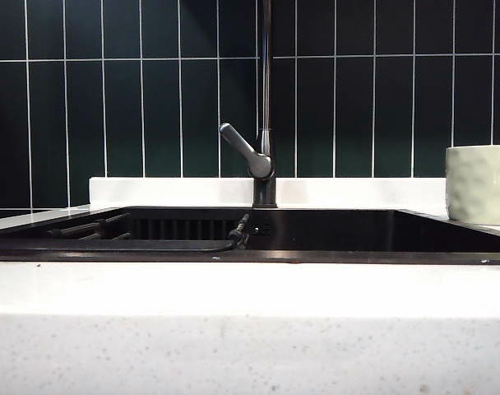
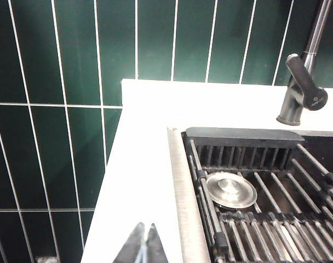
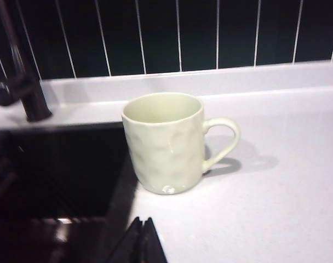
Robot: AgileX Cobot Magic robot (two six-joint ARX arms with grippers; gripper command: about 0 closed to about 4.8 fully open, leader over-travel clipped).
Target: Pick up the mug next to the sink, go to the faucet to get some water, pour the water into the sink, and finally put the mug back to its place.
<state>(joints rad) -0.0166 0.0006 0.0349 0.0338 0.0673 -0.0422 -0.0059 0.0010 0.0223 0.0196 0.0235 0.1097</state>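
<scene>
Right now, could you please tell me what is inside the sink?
In the sink lies a dark slatted rack with a round metal drain cover showing through its bars. The floor under the rack is mostly hidden. No water is visible.

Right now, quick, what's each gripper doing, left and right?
Left gripper: closed, holding nothing, over the counter beside the sink.
Right gripper: closed, holding nothing, short of the mug.

The white speckled counter is carrying the black sink, set into it; the faucet is standing at the counter's back edge; the mug is sitting upright beside the sink's right edge.
</scene>
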